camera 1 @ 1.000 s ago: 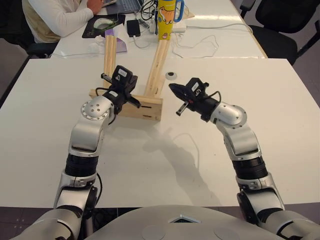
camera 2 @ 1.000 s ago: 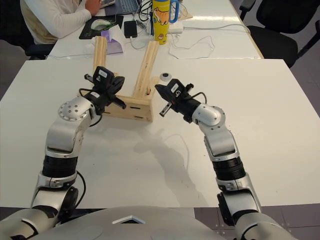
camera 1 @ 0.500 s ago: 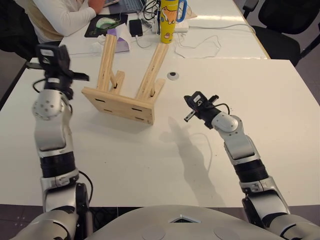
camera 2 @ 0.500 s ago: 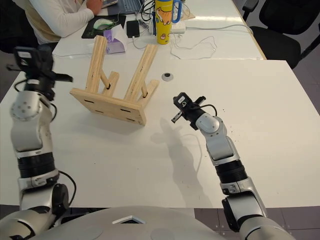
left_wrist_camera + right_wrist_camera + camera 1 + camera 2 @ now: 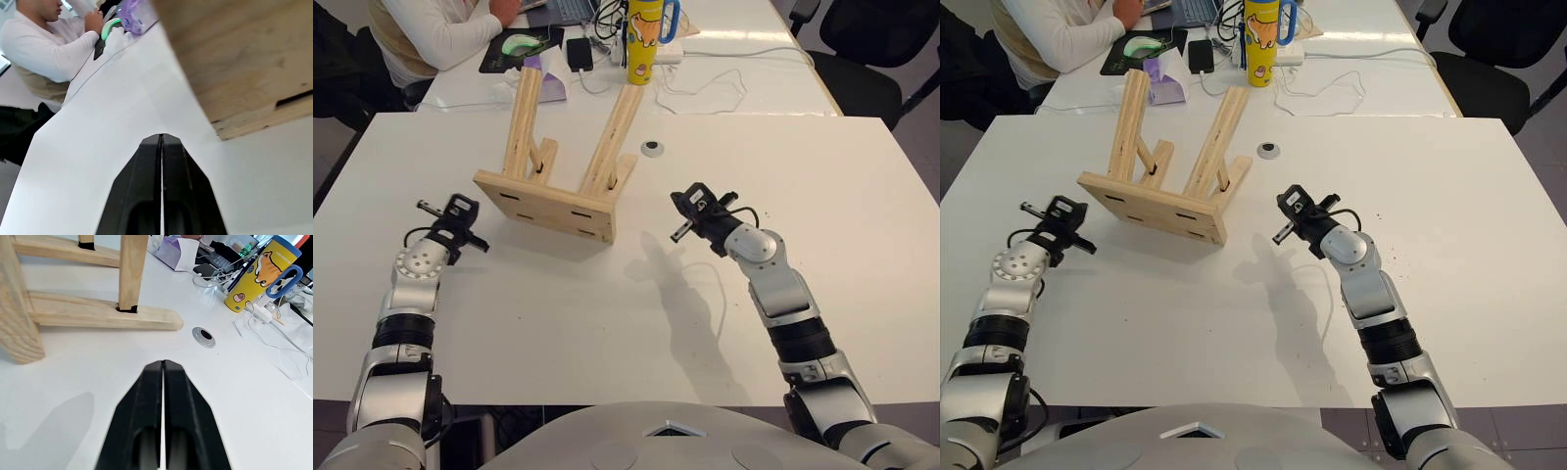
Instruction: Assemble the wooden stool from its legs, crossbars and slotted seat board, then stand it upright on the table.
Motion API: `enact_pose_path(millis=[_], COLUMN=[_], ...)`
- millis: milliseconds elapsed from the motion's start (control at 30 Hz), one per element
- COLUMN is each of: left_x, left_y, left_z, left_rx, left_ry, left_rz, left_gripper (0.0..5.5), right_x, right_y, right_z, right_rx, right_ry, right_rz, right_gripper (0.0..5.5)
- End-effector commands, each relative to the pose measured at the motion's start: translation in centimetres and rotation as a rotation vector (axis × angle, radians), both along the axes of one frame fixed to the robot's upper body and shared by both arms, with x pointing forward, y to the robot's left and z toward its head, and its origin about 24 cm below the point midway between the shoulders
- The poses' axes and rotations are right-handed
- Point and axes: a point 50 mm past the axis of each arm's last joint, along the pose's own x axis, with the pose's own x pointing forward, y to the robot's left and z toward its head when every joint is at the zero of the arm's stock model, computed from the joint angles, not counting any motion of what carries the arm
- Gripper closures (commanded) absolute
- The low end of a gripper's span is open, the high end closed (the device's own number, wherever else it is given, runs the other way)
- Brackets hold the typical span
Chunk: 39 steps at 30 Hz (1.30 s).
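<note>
Well, the wooden stool (image 5: 560, 181) looks fully put together: legs and crossbars are joined and socketed into the slotted seat board (image 5: 546, 204). But it lies tipped on its side on the table (image 5: 607, 323), with the seat's edge down and the legs pointing away from the robot. By my read, only the stand-up is left.

The left gripper (image 5: 162, 139) is clenched on nothing, low and just left of the seat. The right gripper (image 5: 163, 363) is also pinched closed and empty, off to the stool's right.

The head camera gives the whole layout. The right wrist view gets in close on a crossbar (image 5: 132, 269) seated in its leg (image 5: 98, 316), and the left wrist view catches a slot (image 5: 293, 98) in the seat face.
</note>
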Motion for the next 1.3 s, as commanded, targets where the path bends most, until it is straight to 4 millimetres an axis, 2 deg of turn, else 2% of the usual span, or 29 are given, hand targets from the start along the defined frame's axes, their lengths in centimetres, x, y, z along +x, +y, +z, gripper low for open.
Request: enact_pose_path(millis=[33,200,367,433,500,567,633,700,800,967,1067,1167,1300], left_x=[1.2,1.1,0.8,0.7,0.5,-0.2,-0.5,-0.2,1.5,4.8,6.0,5.8,4.1], left_y=[-1.5,-2.8,-5.3,-5.3,-4.0,-1.6,0.5,1.6,2.4,0.6,-0.8,-2.6,-3.9], left_z=[0.3,0.2,0.4,0.3,-0.2,-1.3,-1.5,-1.0,1.0,4.2,5.5,5.0,2.6], left_rx=[0.090,0.170,0.146,0.142,0.158,0.226,0.294,0.339,0.386,0.453,0.440,0.393,0.344], left_ry=[-0.037,-0.077,-0.122,-0.111,-0.060,0.046,0.094,0.093,0.002,-0.158,-0.219,-0.192,-0.053], left_rz=[-0.102,-0.206,-0.326,-0.319,-0.268,-0.192,-0.111,-0.057,0.017,-0.017,-0.074,-0.236,-0.439], left_gripper=[5.49,5.49,5.49,5.49,5.49,5.49,5.49,5.49,5.49,5.49,5.49,5.49,5.49], right_x=[-0.2,-0.2,0.1,0.1,0.1,0.2,0.3,0.3,0.4,0.5,0.5,0.5,0.7], right_y=[0.5,0.3,-0.8,-1.0,-0.9,-0.8,-0.7,-0.7,-0.6,-0.5,-0.5,-0.6,-0.9], right_z=[-0.1,-0.5,-1.4,-1.5,-1.5,-1.4,-1.3,-1.3,-1.2,-1.1,-1.1,-1.0,-0.8], right_rx=[-0.020,-0.027,-0.075,-0.082,-0.082,-0.080,-0.077,-0.076,-0.074,-0.073,-0.075,-0.075,-0.072], right_ry=[0.021,0.042,0.097,0.104,0.108,0.107,0.103,0.101,0.097,0.094,0.093,0.091,0.086], right_rz=[0.015,-0.008,-0.080,-0.095,-0.100,-0.101,-0.102,-0.100,-0.097,-0.083,-0.080,-0.079,-0.088], right_gripper=[5.50,5.50,5.50,5.50,5.50,5.50,5.50,5.50,5.50,5.50,5.50,5.50,5.50])
